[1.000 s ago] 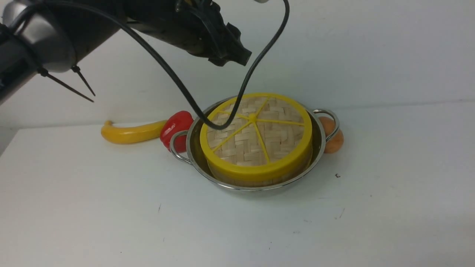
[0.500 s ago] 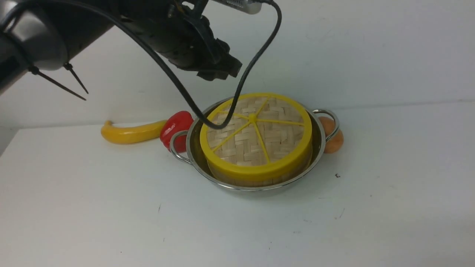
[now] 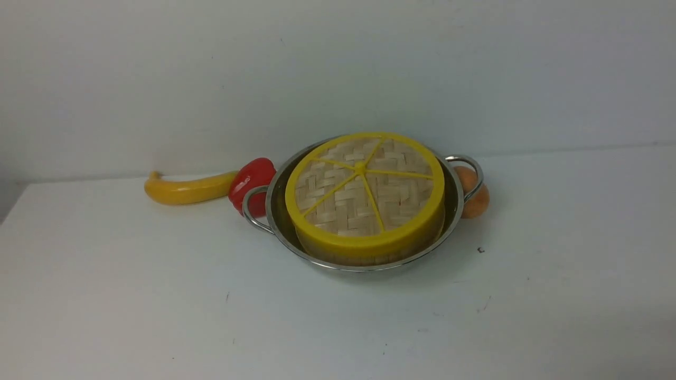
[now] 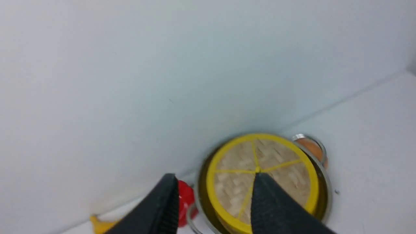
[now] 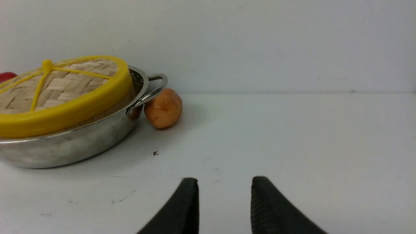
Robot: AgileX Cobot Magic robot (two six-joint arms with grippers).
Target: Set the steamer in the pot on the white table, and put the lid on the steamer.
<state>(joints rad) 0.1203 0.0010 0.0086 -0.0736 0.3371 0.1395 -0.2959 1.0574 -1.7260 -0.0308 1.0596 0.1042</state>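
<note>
The lid point(image 3: 364, 190), a woven disc with a yellow rim and spokes, lies on the steamer point(image 3: 364, 257), of which only the bamboo wall shows below it. The steamer sits in the steel pot point(image 3: 455, 203) on the white table point(image 3: 158, 295). Neither arm shows in the front view. My left gripper point(image 4: 214, 177) is open and empty, well above the lid point(image 4: 282, 169) and the pot point(image 4: 326, 191). My right gripper point(image 5: 225, 178) is open and empty, low over the table, apart from the pot point(image 5: 65, 146) and the lid point(image 5: 65, 84).
A red pepper point(image 3: 252, 179) lies against the pot's left handle, and a yellow banana left of the pepper. An orange-brown round toy point(image 3: 475, 203) sits behind the right handle, also in the right wrist view point(image 5: 163, 109). A white wall stands close behind.
The left arm and its cable, which hung over the lid, have risen out of the front view. The lid, steamer and pot have not moved.
</note>
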